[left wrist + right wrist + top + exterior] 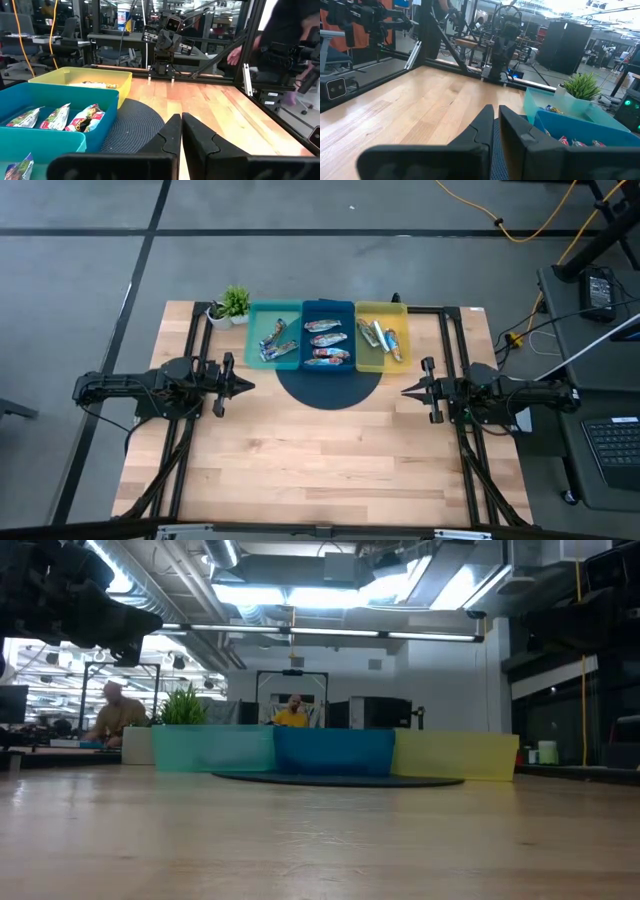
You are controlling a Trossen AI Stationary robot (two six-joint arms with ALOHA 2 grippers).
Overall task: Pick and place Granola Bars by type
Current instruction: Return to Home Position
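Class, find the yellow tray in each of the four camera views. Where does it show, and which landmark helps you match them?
High view: the yellow tray is the right end of the three-tray row.
Low view: right of centre, standing on the table.
Left wrist view: just beyond the blue tray, at.
Right wrist view: not in it.
Shared landmark: the blue tray beside it.
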